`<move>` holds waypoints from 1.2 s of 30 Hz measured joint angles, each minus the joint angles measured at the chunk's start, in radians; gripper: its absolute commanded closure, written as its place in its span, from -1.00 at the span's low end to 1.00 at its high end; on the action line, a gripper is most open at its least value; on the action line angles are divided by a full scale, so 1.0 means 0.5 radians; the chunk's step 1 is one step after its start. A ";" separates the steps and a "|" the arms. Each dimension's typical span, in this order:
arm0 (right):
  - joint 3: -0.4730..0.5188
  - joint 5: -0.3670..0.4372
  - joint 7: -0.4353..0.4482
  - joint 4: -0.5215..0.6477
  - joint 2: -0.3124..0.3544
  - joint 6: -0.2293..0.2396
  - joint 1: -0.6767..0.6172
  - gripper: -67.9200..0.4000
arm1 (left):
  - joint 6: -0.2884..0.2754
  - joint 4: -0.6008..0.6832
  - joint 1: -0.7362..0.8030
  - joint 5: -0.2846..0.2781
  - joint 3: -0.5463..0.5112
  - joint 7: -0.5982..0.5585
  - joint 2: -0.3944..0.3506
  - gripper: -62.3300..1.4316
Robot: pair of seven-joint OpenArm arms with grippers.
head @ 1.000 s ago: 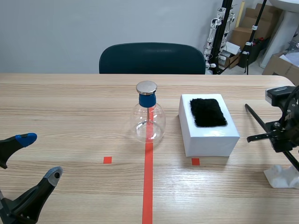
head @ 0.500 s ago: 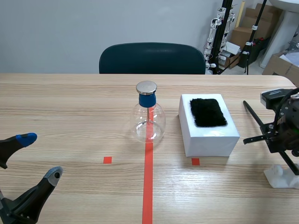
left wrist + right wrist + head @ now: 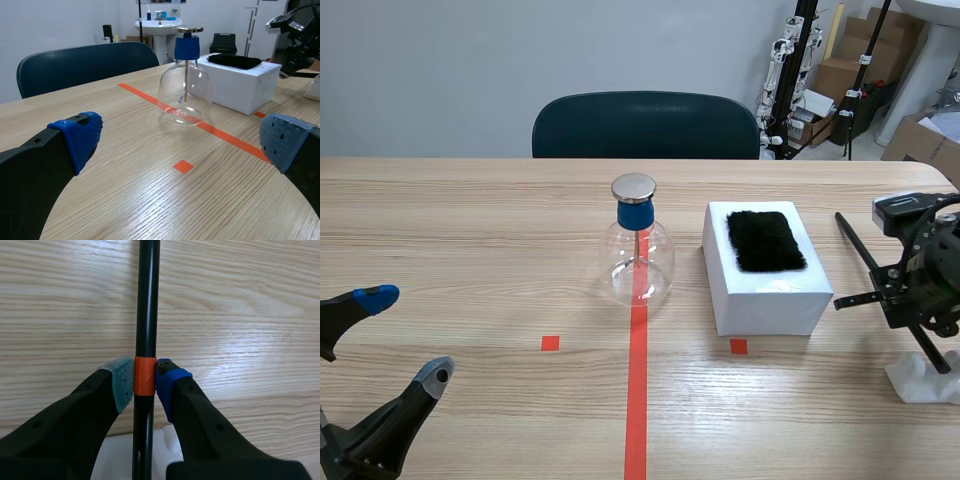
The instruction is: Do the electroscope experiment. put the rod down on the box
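A black rod with an orange band is pressed between the pads of my right gripper, above the bare table. In the scene view that gripper hangs to the right of the white box, and the rod slants up and away from it. A black fur pad lies on the box top. The glass flask electroscope with a blue collar and metal cap stands left of the box. My left gripper stands open at the near left, with the flask ahead of it.
A white stand sits on the table under my right gripper. A dark chair stands behind the far table edge. Cardboard boxes and equipment stands fill the back right corner.
My right gripper has moved left with the rod, a little closer to the white box. The left arm has stayed still.
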 measured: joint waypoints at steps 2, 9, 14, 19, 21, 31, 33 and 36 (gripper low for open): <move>0.000 0.000 0.003 0.000 -0.010 0.000 0.000 0.68 | 0.000 0.000 0.000 0.000 0.000 0.000 0.000 -1.00; 0.000 0.001 0.002 0.000 -0.025 -0.008 -0.002 0.33 | 0.000 0.000 0.000 0.000 0.000 0.000 0.000 -1.00; 0.000 0.000 0.002 0.000 -0.024 -0.008 -0.028 0.10 | 0.000 0.000 0.000 0.000 0.000 0.001 0.000 -1.00; 0.000 -0.001 0.002 0.000 -0.024 -0.031 -0.034 -0.29 | 0.000 0.000 0.000 0.000 0.000 0.000 0.000 -1.00; 0.000 0.000 0.002 0.000 -0.024 -0.031 -0.034 -0.43 | 0.000 0.000 0.000 0.000 0.000 0.000 0.000 -1.00; 0.002 -0.007 -0.004 0.000 0.004 -0.031 -0.033 -0.81 | 0.000 0.000 0.000 0.000 0.000 0.000 0.000 -1.00; 0.002 0.024 0.029 0.003 0.011 -0.031 -0.034 -0.81 | 0.000 0.000 0.000 0.000 0.000 0.000 0.000 -1.00; 0.002 0.060 0.085 0.007 0.032 -0.031 -0.034 -0.81 | 0.000 0.000 0.000 0.000 0.000 0.001 0.000 -1.00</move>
